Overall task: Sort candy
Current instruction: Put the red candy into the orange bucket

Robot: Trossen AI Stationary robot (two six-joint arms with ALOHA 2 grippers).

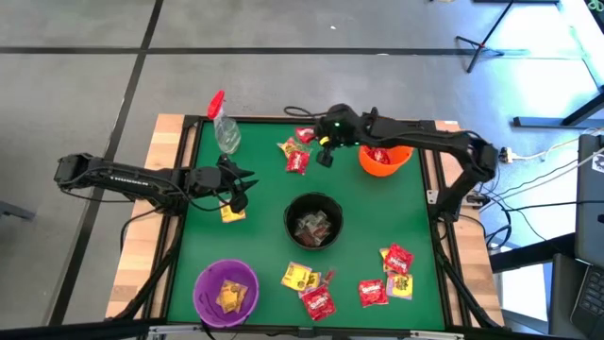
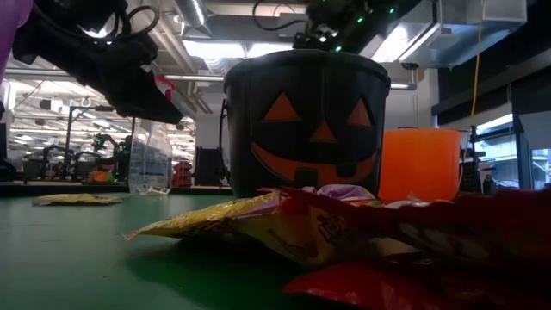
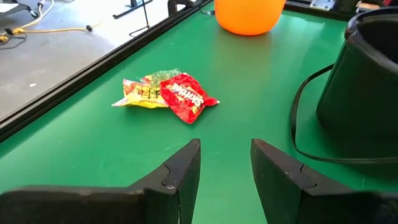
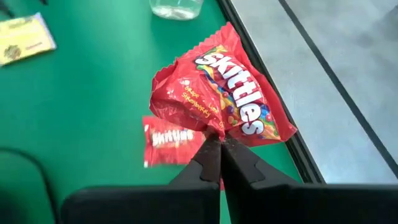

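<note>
My right gripper [image 4: 221,146] is over the far middle of the table, shut on a red candy packet [image 4: 217,87] that is in the air. Below it, a second red packet [image 4: 169,140] lies flat on the green mat. In the high view the held packet [image 1: 305,135] is just left of my right gripper [image 1: 319,144], above a red packet [image 1: 297,161] and a yellow one [image 1: 286,148]. My left gripper [image 3: 225,155] is open at the table's left side, with nothing between its fingers. A yellow packet [image 1: 231,213] lies just nearer than my left gripper [image 1: 242,192]. My right gripper pinches the red packet by a crumpled edge at its lower end [image 4: 216,132], between the two fingertips. The fingers slant down from the table's right side. The packet stands up beyond the fingertips, lifted clear of the mat.
A black pumpkin bucket [image 1: 313,219] stands mid-table with dark candy inside. An orange bowl [image 1: 385,159] at the far right holds red packets, and a purple bowl [image 1: 226,291] at the near left holds yellow ones. A clear spray bottle [image 1: 225,127] stands far left. More packets [image 1: 318,300] [image 1: 396,264] lie near.
</note>
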